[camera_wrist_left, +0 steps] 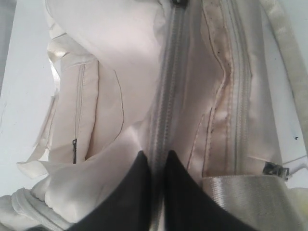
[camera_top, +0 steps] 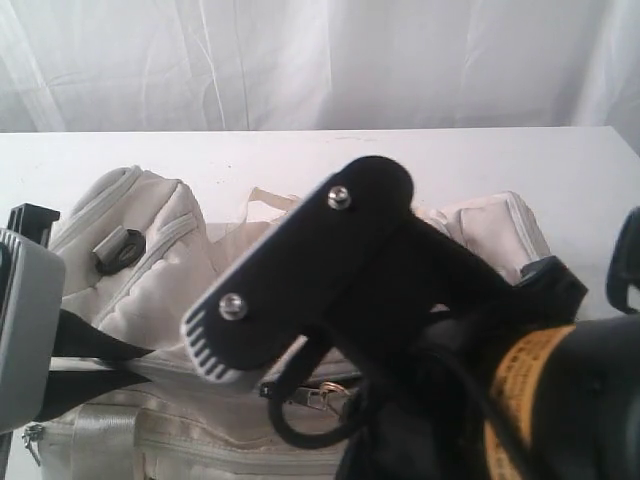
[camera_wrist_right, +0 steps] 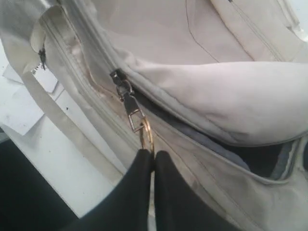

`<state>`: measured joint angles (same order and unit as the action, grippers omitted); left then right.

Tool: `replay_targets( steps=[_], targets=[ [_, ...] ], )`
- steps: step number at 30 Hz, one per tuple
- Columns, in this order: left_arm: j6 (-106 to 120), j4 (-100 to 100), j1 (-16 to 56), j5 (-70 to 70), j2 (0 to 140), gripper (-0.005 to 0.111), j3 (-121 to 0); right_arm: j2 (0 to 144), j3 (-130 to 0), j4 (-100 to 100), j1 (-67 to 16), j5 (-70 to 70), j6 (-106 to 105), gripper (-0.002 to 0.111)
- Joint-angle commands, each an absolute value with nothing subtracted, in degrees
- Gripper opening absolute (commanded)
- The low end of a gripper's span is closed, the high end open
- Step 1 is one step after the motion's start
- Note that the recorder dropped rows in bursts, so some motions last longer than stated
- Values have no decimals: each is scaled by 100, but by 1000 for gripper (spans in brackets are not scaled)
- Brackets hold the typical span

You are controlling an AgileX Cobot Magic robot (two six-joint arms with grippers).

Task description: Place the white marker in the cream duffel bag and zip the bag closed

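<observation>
Closest to the lens in the exterior view, the right arm (camera_top: 340, 260) fills the foreground as a large, blurred black shape with two silver screws. It reaches down over the cream duffel bag (camera_top: 150, 270), which lies on a white table (camera_top: 500, 160). The grey housing of the left arm (camera_top: 25, 330) is cut off at the opposite edge. In the right wrist view, the right gripper (camera_wrist_right: 153, 156) has its jaws pressed together on a small brass ring (camera_wrist_right: 147, 134). The ring hangs from the pull tab (camera_wrist_right: 134, 113) of a dark zip slider (camera_wrist_right: 120, 82), and gripping it rather than the slider gives a firm handle to draw along the track. Beyond the slider the top opening (camera_wrist_right: 260, 161) gapes, dark inside, with the curved flap (camera_wrist_right: 231, 96) bulging above it, so the zip looks only partly run. In the left wrist view, the left gripper (camera_wrist_left: 155, 161) is all but closed. Its two black fingers pinch the grey zip track (camera_wrist_left: 168, 86) and the cream fabric beside it, probably to anchor the soft bag and keep the track taut while the other arm pulls. The white marker appears in no view; it may be inside the bag, but that cannot be confirmed.
</observation>
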<state>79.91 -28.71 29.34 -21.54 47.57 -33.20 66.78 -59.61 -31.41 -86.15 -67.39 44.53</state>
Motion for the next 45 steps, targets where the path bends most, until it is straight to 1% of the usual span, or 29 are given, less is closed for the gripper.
replay_targets(
  steps=[1,4,7,9,12,15,16,17,18,19,21,23,25,28,32,35,39,41,45],
  targets=[
    [7499,-2369,2927,-2068,4738,0,-3313,6233,-5725,-3410,-8624,-6996,4663,0],
    [6673,-1651,2927,-2068,4738,0,-3313,5948,-5598,-3601,-8613,-6996,4750,0],
    [5374,-330,2927,-2278,4738,0,-3313,5440,-5332,-3847,-8613,-6996,5033,0],
    [4870,156,2927,-2389,4738,0,-3313,5197,-5165,-3979,-8613,-6996,5159,0],
    [4450,533,2927,-2389,4738,0,-3313,4899,-4964,-4161,-8508,-6996,5298,0],
    [4013,440,2927,-2193,4738,0,-3354,4743,-4846,-4202,-8337,-6996,5339,0],
    [3845,393,2927,-2069,4738,5,-3405,4743,-4846,-4204,-8335,-6996,5300,0],
    [3707,202,2927,-1887,4738,16,-3562,4743,-4846,-4216,-8335,-6996,5274,0],
    [3728,0,2927,-1852,4738,28,-3703,4743,-4846,-4219,-8335,-6996,5263,0],
    [3736,-309,2927,-1852,4738,50,-3900,4743,-4846,-4219,-8335,-6996,5263,0],
    [3751,-1015,2927,-2076,4738,71,-4242,4743,-4846,-4229,-8335,-6996,5262,0],
    [3978,-1486,2940,-2529,4738,69,-4476,4743,-4846,-4242,-8335,-6996,5262,0],
    [5150,-2571,2940,-3186,4738,58,-4660,4743,-4846,-4334,-8335,-6996,5262,0],
    [6064,-3724,2940,-3301,4783,56,-4670,4743,-4846,-4357,-8335,-6996,5262,0],
    [6352,-4170,2940,-3343,5025,56,-4670,4743,-4846,-4357,-8335,-6996,5262,0],
    [7212,-4813,3018,-3394,5369,56,-4670,4743,-4846,-4357,-8335,-6996,5262,0],
    [7456,-4919,3582,-3043,5847,56,-4670,4743,-4846,-4357,-8335,-6996,5273,0],
    [7533,-4919,3989,-2502,6144,56,-4670,4743,-4846,-4344,-8335,-6996,5273,0],
    [7548,-4919,4365,-2092,6437,56,-4670,4743,-4846,-4344,-8335,-6996,5284,0]
  ],
)
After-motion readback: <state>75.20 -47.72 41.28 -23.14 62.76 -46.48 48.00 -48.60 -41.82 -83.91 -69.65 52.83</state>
